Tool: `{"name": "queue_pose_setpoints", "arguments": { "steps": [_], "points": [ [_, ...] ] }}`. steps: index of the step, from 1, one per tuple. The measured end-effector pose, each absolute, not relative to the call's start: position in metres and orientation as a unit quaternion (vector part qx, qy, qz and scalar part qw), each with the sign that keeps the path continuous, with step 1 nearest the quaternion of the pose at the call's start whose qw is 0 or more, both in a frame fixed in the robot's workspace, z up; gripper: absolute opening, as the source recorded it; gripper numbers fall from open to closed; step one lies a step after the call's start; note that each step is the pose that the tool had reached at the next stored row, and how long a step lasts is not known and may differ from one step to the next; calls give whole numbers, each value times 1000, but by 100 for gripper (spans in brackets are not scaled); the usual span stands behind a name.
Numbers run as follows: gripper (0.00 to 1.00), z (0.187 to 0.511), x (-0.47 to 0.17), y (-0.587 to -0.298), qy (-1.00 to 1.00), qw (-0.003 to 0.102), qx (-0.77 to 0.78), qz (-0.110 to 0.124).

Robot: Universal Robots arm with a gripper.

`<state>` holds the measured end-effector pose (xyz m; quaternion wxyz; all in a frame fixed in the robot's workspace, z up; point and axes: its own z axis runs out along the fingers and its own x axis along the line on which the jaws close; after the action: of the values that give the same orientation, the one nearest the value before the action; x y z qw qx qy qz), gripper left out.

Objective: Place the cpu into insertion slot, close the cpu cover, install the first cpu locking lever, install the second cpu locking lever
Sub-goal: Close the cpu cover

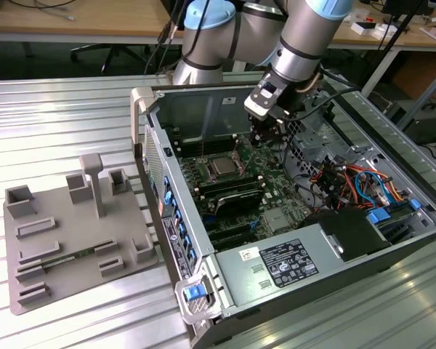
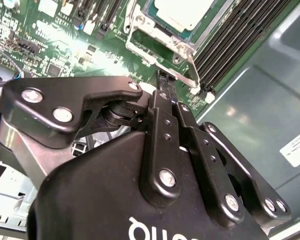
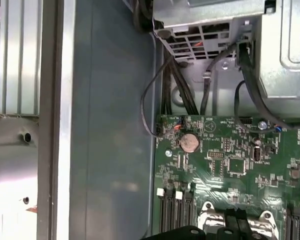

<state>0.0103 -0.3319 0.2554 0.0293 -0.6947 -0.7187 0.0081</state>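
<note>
With the cpu (image 2: pixel 182 11) seated in the insertion slot (image 1: pixel 212 163) mid-motherboard (image 1: pixel 280 185) and the cpu cover (image 2: pixel 155 34) apparently down, I hold the gripper (image 2: pixel 162 80), fingers pressed together, at a locking lever (image 2: pixel 185 76) that looks unlatched.

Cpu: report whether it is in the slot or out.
In. The cpu lies flat within the silver rim of the slot in the second wrist view; the exterior view agrees.
</note>
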Motion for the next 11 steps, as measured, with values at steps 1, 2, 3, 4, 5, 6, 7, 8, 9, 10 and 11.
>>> {"name": "queue_pose_setpoints", "arguments": {
  "steps": [1, 2, 3, 4, 5, 6, 7, 8, 9, 10, 11],
  "points": [
    [11, 255, 8, -332, -719, 29, -695, 8],
    [11, 255, 7, -332, -719, 29, -695, 8],
    [11, 255, 5, -332, -719, 29, -695, 8],
    [11, 255, 3, -332, -719, 30, -695, 8],
    [11, 255, 1, -332, -719, 30, -695, 8],
    [11, 255, -1, -332, -719, 30, -695, 8],
    [11, 255, -2, -332, -719, 30, -695, 8],
    [11, 255, -3, -332, -719, 30, -695, 7],
    [11, 255, -4, -332, -719, 30, -695, 7],
    [11, 255, -5, -332, -719, 30, -695, 7],
    [11, 255, -6, -332, -719, 30, -695, 7]
  ]
}}
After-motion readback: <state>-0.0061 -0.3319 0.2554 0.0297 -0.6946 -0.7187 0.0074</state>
